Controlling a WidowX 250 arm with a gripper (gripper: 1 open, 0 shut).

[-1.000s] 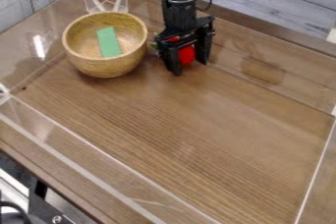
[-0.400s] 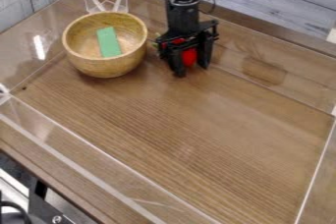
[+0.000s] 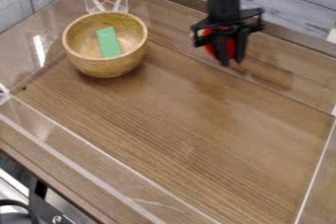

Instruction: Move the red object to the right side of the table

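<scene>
Now: claw point(image 3: 229, 51) shut on red fruit point(image 3: 223, 43), lifted above worktop point(image 3: 197, 149), right of centre near back edge; wooden bowl point(image 3: 105, 46) with green block point(image 3: 108, 41) at left

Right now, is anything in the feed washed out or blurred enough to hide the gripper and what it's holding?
Camera view: the gripper is a little motion-smeared, yet the red object between its fingers is still readable. A soft glare patch sits on the table near the middle, and the clear acrylic wall catches pale reflections. The wooden bowl and its green block are sharp.
</scene>
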